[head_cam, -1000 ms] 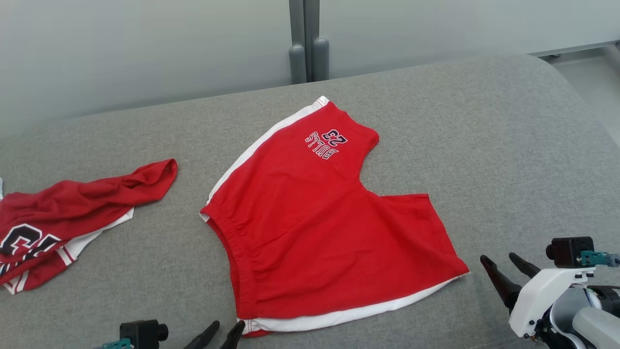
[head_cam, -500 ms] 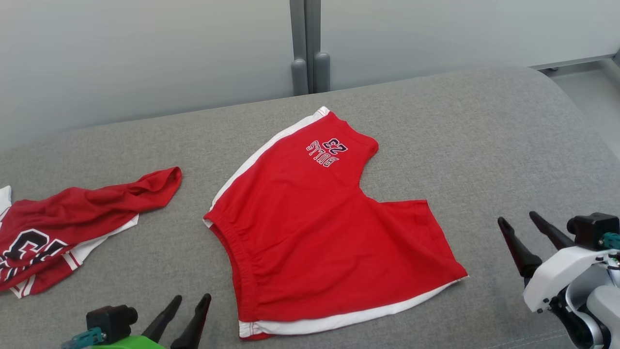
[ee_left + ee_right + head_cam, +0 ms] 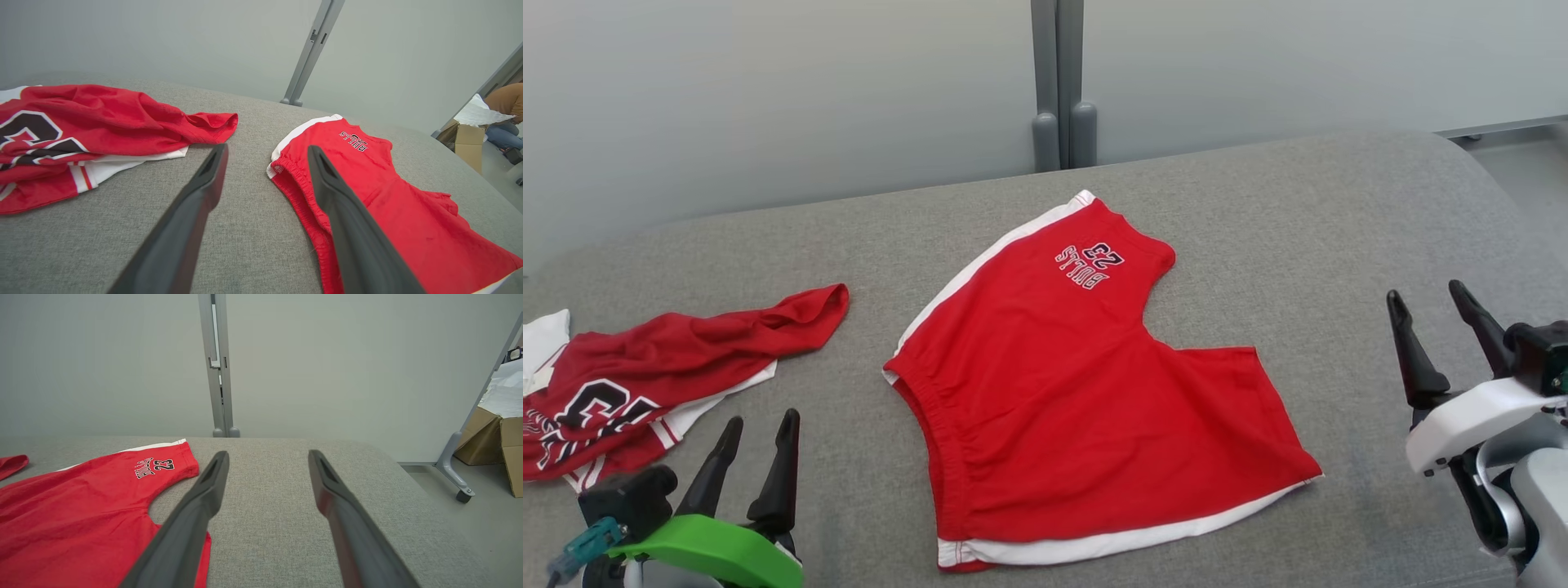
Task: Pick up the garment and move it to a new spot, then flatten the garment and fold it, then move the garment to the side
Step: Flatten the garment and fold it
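Pale grey-green partition panels (image 3: pixel 768 98), matte and smooth, joined at a grey metal post (image 3: pixel 1062 82), back the grey woven-fabric worktop (image 3: pixel 1339 245), which is padded, of coarse weave, with a rounded far-right corner. Task item: red cotton shorts (image 3: pixel 1078 392) with white side stripes, lying flat near the middle of the worktop. Gathered elastic waistband faces the near left; one leg runs to the far side and the other to the right, with a curved notch between them. Dark "BULLS 23" print on the far leg reads upside down in the head view. Fabric is mostly smooth, with slight puckers at the waistband. Well to the left lies a crumpled red mesh jersey (image 3: pixel 670 367) with white trim and black lettering, bunched in folds, apart from the shorts. Left gripper (image 3: pixel 762 416): long dark tapered fingers spread wide, nothing between them, at the near edge over the bare strip between jersey and waistband. Right gripper (image 3: pixel 1424 289): fingers likewise spread wide, empty, over bare fabric just right of the shorts' right leg. Nothing lies on the shorts. Open worktop runs along the whole right side and the far edge. Past the right edge are floor, a cardboard box (image 3: pixel 498 445) and a castor foot (image 3: pixel 455 473).
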Controlling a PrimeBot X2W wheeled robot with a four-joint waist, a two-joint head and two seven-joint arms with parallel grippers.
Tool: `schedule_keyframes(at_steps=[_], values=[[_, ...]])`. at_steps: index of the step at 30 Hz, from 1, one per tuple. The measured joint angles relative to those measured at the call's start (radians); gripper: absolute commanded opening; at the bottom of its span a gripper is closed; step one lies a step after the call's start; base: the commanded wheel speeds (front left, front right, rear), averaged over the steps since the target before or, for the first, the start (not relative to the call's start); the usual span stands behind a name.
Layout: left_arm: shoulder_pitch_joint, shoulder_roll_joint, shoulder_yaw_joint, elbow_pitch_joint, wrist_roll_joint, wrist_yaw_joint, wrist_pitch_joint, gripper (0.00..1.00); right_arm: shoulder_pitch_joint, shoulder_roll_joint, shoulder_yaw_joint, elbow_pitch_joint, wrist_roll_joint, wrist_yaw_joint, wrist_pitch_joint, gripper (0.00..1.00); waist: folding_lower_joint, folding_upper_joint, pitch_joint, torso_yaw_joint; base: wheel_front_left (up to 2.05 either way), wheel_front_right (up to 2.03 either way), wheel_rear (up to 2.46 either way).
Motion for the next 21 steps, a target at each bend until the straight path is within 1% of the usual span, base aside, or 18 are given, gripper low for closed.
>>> schedule_keyframes(at_steps=[5,9,14,15,17,21], values=[[0.038,-0.030,0.045,-0.008,0.060,0.003,0.000,1.00,0.055,0.069,-0.047,-0.031,-0.095,0.000,0.000,1.00,0.0000,0.0000,-0.007,0.017,0.00,0.00,0.00],[0.066,-0.046,0.093,-0.012,0.103,0.007,0.000,1.00,0.091,0.118,-0.053,-0.055,-0.162,0.000,0.000,1.00,0.0000,0.0000,-0.011,0.026,0.00,0.00,0.00],[0.103,-0.073,0.118,-0.014,0.155,0.008,0.000,1.00,0.131,0.166,-0.070,-0.067,-0.224,0.000,0.000,1.00,0.0000,0.0000,-0.002,0.030,0.00,0.00,0.00],[0.119,-0.096,0.128,-0.014,0.170,0.007,0.000,1.00,0.154,0.195,-0.074,-0.073,-0.253,0.000,0.000,1.00,0.0000,0.0000,-0.001,0.032,0.00,0.00,0.00],[0.135,-0.119,0.138,-0.014,0.180,0.001,0.000,1.00,0.180,0.208,-0.082,-0.073,-0.272,0.000,0.000,1.00,0.0000,0.0000,-0.001,0.034,0.00,0.00,0.00],[0.145,-0.134,0.157,-0.014,0.206,-0.016,0.000,1.00,0.196,0.227,-0.100,-0.077,-0.303,0.000,0.000,1.00,0.0000,0.0000,-0.003,0.036,0.00,0.00,0.00]])
